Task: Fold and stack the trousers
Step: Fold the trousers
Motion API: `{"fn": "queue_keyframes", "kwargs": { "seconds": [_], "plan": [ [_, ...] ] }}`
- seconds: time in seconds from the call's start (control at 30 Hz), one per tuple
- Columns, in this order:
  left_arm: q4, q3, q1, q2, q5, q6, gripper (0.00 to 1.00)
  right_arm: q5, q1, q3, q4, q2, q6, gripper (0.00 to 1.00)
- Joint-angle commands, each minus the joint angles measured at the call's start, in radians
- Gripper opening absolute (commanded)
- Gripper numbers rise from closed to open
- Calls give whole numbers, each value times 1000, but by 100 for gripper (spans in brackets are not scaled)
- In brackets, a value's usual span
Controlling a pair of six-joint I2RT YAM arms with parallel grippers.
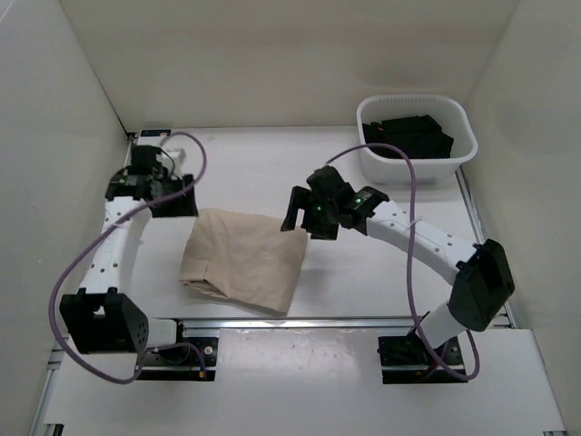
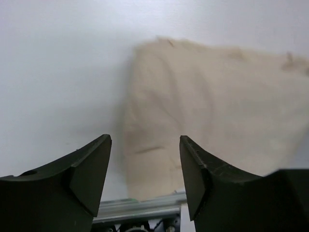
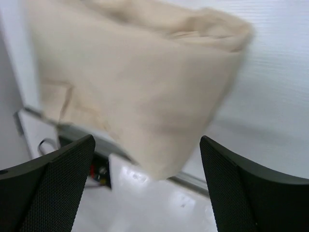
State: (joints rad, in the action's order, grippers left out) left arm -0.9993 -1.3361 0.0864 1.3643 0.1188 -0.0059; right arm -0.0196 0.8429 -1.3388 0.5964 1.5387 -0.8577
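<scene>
— Top external: where are the trousers (image 1: pixel 243 259)?
— Folded on the table (image 1: pixel 363 272), toward 7 o'clock. Left gripper (image 2: pixel 145 145) at their 10, right gripper (image 3: pixel 147 145) at their 2, both spread and empty.

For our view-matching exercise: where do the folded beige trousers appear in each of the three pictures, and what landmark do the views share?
Top external: the trousers lie centre-left on the table.
Left wrist: upper right, beyond the open left gripper.
Right wrist: upper left to centre, beyond the open right gripper.
Shared landmark: the metal rail by the trousers' near edge.
</scene>
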Motion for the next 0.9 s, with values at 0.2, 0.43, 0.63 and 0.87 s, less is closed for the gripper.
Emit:
{"fn": "queue_keyframes", "kwargs": {
  "seconds": [0.2,0.43,0.63,0.87],
  "plan": [
    [62,436,-122,-30,-70,6,68,15,-91,248,-408,152,-108,95],
    [106,468,-122,-39,1,6,68,26,-189,287,-535,265,-152,41],
    [145,488,-143,-18,102,6,68,-22,-237,165,-481,351,-83,8],
    [165,497,-143,-43,72,6,68,33,-261,203,-371,186,-36,83]
  ]
}}
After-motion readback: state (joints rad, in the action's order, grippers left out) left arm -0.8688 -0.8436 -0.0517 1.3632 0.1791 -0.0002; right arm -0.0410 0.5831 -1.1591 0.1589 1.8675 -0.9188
